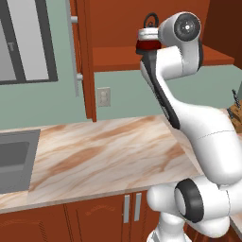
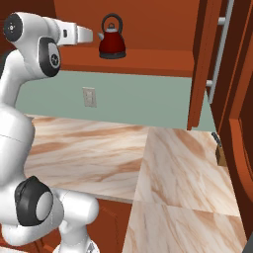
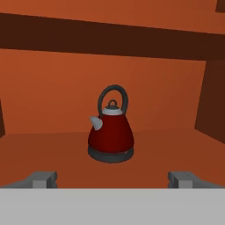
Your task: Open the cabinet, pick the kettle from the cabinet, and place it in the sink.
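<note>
Arm raised level, pincer (image 3: 113, 179) spread wide, empty, facing kettle (image 3: 110, 136) on cabinet (image 3: 52, 145) shelf.

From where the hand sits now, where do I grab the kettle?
Likely the arched handle on top of the kettle, coming straight in from the open cabinet front. It stands upright, apart from the walls, spout to the hand view's left. The open gripper is already lined up.

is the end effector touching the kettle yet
Apart. The hand view shows the end effector open, shelf floor visible between its fingertips and the kettle. The right base view also shows a gap before the kettle.
</note>
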You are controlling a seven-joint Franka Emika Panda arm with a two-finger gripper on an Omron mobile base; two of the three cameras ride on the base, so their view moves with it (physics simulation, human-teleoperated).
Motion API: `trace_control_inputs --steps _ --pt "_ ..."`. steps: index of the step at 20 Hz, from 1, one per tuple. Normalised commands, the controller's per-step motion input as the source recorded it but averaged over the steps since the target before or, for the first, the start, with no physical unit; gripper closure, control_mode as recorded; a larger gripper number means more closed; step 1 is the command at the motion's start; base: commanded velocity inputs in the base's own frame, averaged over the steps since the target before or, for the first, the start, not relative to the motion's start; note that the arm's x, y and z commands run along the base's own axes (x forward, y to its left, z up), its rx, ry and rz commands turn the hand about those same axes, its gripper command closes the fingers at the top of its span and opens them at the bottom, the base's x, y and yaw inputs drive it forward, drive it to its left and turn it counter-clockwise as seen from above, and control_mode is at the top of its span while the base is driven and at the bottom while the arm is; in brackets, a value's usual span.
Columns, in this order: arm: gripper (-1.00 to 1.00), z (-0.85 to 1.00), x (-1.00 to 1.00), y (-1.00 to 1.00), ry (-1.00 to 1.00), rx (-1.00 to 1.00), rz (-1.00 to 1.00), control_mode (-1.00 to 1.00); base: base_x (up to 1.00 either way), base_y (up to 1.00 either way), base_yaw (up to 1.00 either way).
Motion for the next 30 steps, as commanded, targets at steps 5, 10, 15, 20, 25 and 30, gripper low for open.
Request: trace_control_inputs --steps 5,10,15,20,25,30 --pt "-1.0 0.01 0.42 0.0 0.04 0.0 -0.02 -1.0 0.0 0.0 0.0" --pt "-1.0 0.0 0.37 0.0 0.0 0.0 0.0 -1.0 0.0 0.0 0.0" --pt "-1.0 0.0 0.39 0.0 0.0 0.0 0.0 -1.0 0.0 0.0 0.0" --pt "-1.0 -0.07 0.36 0.01 0.0 0.0 -0.01 -1.0 0.0 0.0 0.0" --pt "-1.0 -0.01 0.37 0.01 0.0 0.0 -0.04 -1.0 0.0 0.0 0.0" --pt "-1.0 0.0 0.35 0.01 0.0 0.0 -0.05 -1.0 0.0 0.0 0.0"
